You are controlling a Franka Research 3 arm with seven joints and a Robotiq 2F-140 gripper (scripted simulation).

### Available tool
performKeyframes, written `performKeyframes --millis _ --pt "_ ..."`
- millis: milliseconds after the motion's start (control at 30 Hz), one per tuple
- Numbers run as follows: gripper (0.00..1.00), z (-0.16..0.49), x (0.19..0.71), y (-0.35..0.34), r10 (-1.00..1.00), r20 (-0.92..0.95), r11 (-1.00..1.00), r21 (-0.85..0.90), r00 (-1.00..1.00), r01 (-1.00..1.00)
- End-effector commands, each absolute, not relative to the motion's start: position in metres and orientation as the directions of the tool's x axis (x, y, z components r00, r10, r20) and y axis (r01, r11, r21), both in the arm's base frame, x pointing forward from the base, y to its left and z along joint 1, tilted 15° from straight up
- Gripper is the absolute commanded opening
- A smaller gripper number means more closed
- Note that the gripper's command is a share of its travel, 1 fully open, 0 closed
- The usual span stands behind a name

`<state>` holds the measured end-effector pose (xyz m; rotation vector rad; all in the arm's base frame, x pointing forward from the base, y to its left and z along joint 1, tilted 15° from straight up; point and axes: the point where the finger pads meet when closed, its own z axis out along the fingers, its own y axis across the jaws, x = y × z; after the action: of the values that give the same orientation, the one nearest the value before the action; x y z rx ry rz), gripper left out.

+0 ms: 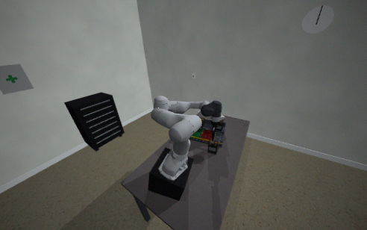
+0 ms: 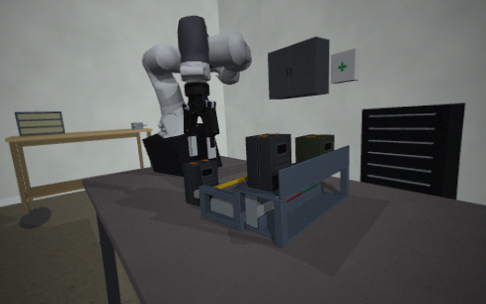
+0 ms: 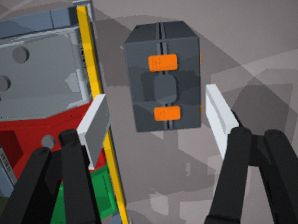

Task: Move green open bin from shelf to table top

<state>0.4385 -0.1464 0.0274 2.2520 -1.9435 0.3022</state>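
The green open bin (image 1: 199, 133) (image 3: 102, 192) is in the shelf (image 2: 313, 171), beside the red bin (image 1: 206, 135) (image 3: 30, 132). Only part of the green bin shows at the lower left of the wrist view; its parts are hidden there. A grey bin (image 3: 47, 70) is on the red bin's other side. The yellow front strip (image 3: 95, 70) of the shelf runs past them. My gripper (image 2: 202, 148) (image 3: 156, 103) is open and empty. It hangs above a dark case just outside the shelf's front, its left finger over the yellow strip in the wrist view.
The dark case (image 1: 212, 148) (image 2: 197, 184) (image 3: 180, 90) with orange latches stands upright on the table (image 2: 148, 237). A taller dark case (image 2: 264, 160) and an olive case (image 2: 311, 144) stand upright at the shelf, behind its back board in the exterior view.
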Motion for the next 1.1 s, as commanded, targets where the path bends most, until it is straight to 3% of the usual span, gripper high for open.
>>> performKeyframes --millis 0,433,600,1067 --pt "0.57 0.022 0.454 -0.121 -0.960 0.252 -0.130 -0.023 0.120 -0.991" --pt "0.57 0.020 0.459 -0.112 -0.960 0.252 -0.128 -0.024 0.118 -0.991" --pt "0.57 0.011 0.487 -0.064 -0.960 0.252 -0.128 -0.024 0.118 -0.991" --pt "0.57 0.007 0.498 -0.045 -0.958 0.250 -0.151 -0.021 0.141 -0.988"
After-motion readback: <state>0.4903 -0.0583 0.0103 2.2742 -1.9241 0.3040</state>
